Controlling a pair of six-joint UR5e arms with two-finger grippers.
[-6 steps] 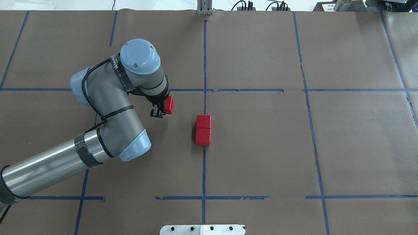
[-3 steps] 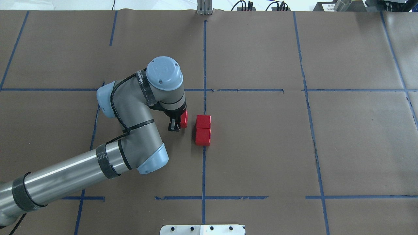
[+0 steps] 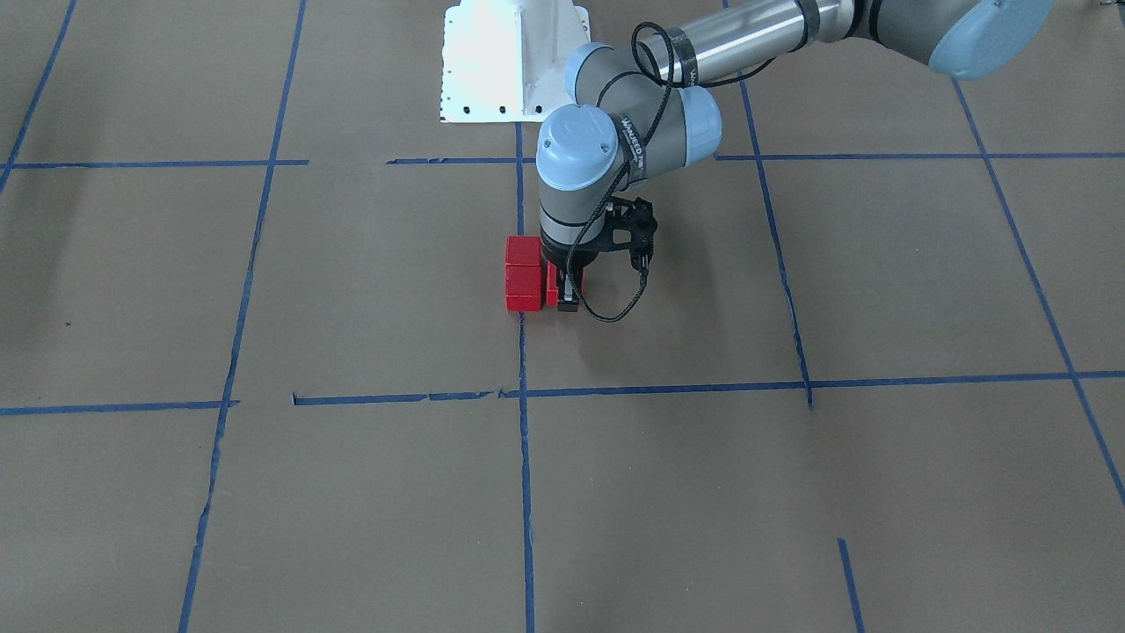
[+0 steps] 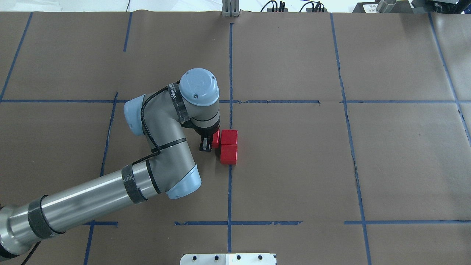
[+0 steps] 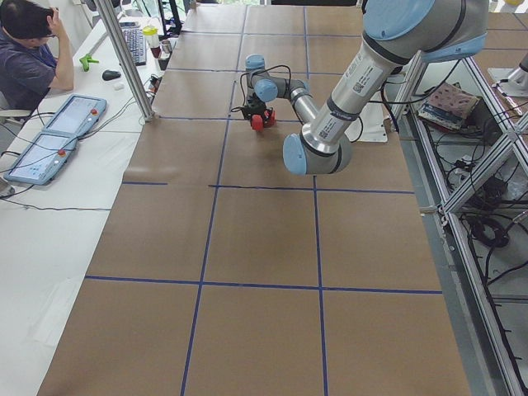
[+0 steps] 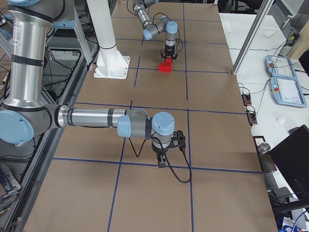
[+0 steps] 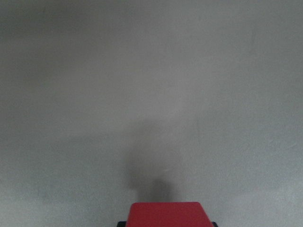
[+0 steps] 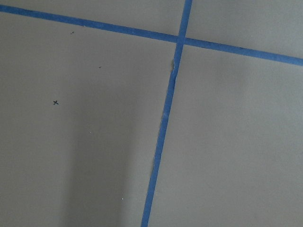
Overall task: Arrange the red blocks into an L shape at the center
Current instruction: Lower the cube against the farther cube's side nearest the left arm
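Two red blocks [image 4: 229,137] [image 4: 228,154] lie touching in a row on the vertical blue tape line at the center [image 4: 244,147]. My left gripper [image 4: 208,142] is shut on the third red block [image 4: 216,137] and holds it low, right beside the left face of the far block. I cannot tell whether they touch. The front view shows the pair [image 3: 524,270] with the held block [image 3: 552,285] in the gripper [image 3: 562,295]. The left wrist view shows the held block's top [image 7: 165,214]. My right gripper [image 6: 161,162] hangs over bare paper far to the right; I cannot tell if it is open.
The white robot base [image 3: 514,61] stands at the near table edge. A blue tape grid [image 4: 346,110] crosses the brown paper. An operator [image 5: 29,58] sits at the far side with tablets [image 5: 49,136]. A metal post [image 4: 230,9] stands at the far edge.
My left arm has carried the red block to the right and slightly nearer, from well left of the pair to right beside the far block. The two placed blocks have not moved.
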